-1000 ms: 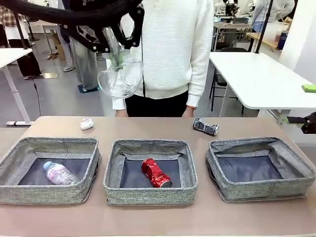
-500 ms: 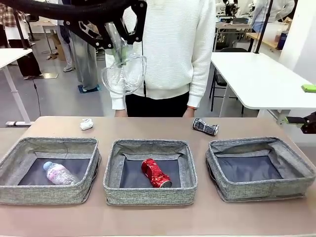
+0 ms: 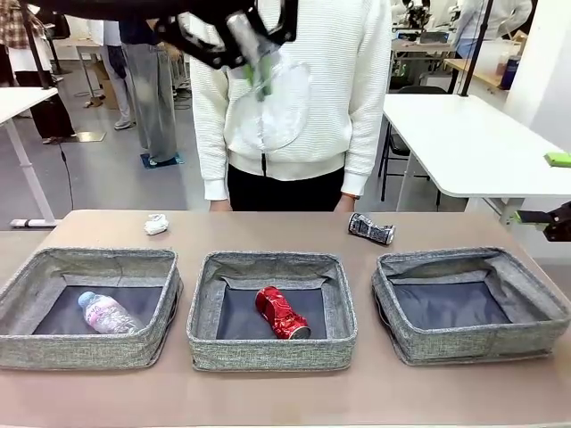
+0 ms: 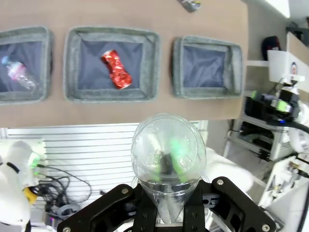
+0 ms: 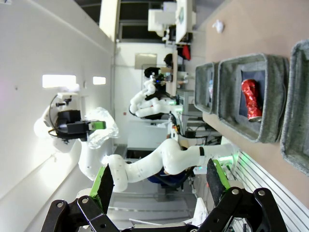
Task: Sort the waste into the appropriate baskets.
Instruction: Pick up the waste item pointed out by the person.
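The left gripper (image 4: 169, 163) clamps a clear plastic cup (image 4: 161, 137) high above the table (image 4: 96, 12). Three baskets sit there in a row: a small bottle (image 4: 18, 75) lies in the end basket (image 4: 24, 96), a crushed red can (image 4: 116, 70) in the middle basket (image 4: 113, 96), beside the third basket (image 4: 207, 92). A dark can (image 4: 189, 5) lies apart on the table, cut by the picture's edge

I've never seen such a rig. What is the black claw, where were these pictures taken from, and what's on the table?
This is a two-armed robot sorting litter. The wide picture looks across the table at a person; the others come from wrist cameras. That claw, the left gripper, is shut on a clear plastic cup. The right gripper is open, empty. Of three grey baskets, the left basket holds a small bottle, the middle basket a crushed red can, the right basket nothing. A dark crushed can and a white paper wad lie on the table beyond them.
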### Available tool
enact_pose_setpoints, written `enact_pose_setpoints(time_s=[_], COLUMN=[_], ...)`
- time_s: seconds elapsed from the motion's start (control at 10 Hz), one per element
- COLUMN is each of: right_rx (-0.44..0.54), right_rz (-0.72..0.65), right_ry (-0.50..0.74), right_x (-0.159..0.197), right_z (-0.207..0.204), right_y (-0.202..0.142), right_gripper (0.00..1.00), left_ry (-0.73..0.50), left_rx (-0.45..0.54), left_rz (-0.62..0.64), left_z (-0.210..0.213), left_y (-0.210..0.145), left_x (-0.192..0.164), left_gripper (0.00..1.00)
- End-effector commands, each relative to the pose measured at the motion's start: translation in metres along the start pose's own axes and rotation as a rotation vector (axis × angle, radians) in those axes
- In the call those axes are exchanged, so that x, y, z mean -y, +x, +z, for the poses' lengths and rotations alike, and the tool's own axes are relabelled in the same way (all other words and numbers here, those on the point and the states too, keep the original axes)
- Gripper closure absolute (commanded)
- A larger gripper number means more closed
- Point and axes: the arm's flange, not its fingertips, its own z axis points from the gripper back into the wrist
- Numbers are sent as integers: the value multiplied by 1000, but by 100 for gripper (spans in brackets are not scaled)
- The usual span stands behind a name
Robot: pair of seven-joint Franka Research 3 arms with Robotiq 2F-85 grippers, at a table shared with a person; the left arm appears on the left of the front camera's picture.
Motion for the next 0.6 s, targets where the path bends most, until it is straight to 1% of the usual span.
enact_pose_setpoints(time_s=[0.0, 0.1, 0.5], right_rx=[5, 5, 5], right_rz=[11, 11, 11], right_ry=[21, 21, 21], right_x=[-3, -3, -3], right_z=[-1, -1, -1], right_y=[1, 1, 1], right_gripper=[0, 0, 0], left_ry=[-59, 0, 0], left_rx=[-29, 0, 0], left_rz=[24, 0, 0], left_z=[2, 0, 0], left_y=[1, 0, 0], left_x=[-3, 0, 0], left_gripper=[95, 95, 95])
